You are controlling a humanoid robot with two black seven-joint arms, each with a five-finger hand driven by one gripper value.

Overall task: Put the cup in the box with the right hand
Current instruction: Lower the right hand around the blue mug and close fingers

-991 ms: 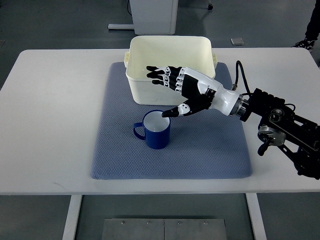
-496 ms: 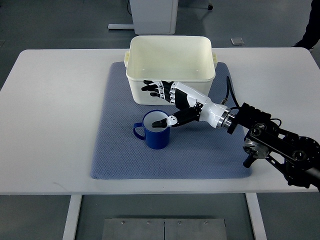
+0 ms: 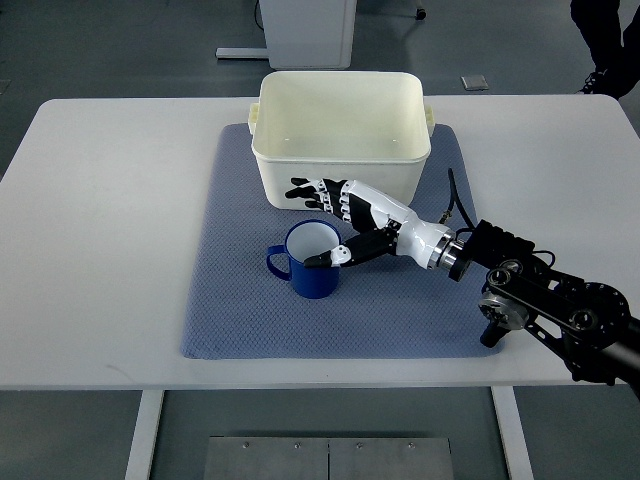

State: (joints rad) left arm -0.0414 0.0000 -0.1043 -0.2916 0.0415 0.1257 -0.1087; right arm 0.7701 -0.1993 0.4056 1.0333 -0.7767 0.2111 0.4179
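Since 1 second ago the right hand [image 3: 340, 222] has come down from in front of the box to the cup, and its thumb, which hung above the rim then, is now at the cup's near rim; the cup, box and mat lie where they did. Seen from the top view, the blue cup [image 3: 310, 259] stands upright on the blue-grey mat [image 3: 230, 300], its handle pointing to the picture's left and its white inside showing. Just behind it on the same mat sits the cream box [image 3: 340, 120], open-topped, with nothing in it that can be seen. The right arm [image 3: 545, 305] enters from the picture's right edge and slants across the mat's near right part to the hand. Its thumb [image 3: 328, 257] lies across the cup's near right rim with the tip at the near side, while the 4 fingers [image 3: 312, 194] stretch out toward the picture's left, between the cup and the box's front wall, above the far rim. They are not closed round the cup; whether the thumb actually presses the cup is hard to judge from this height, so the hand reads as loose, not grasping. The mat rests on a white table [image 3: 100, 200]. At the top right corner a person's dark leg and shoe [image 3: 600, 40] show on the floor.
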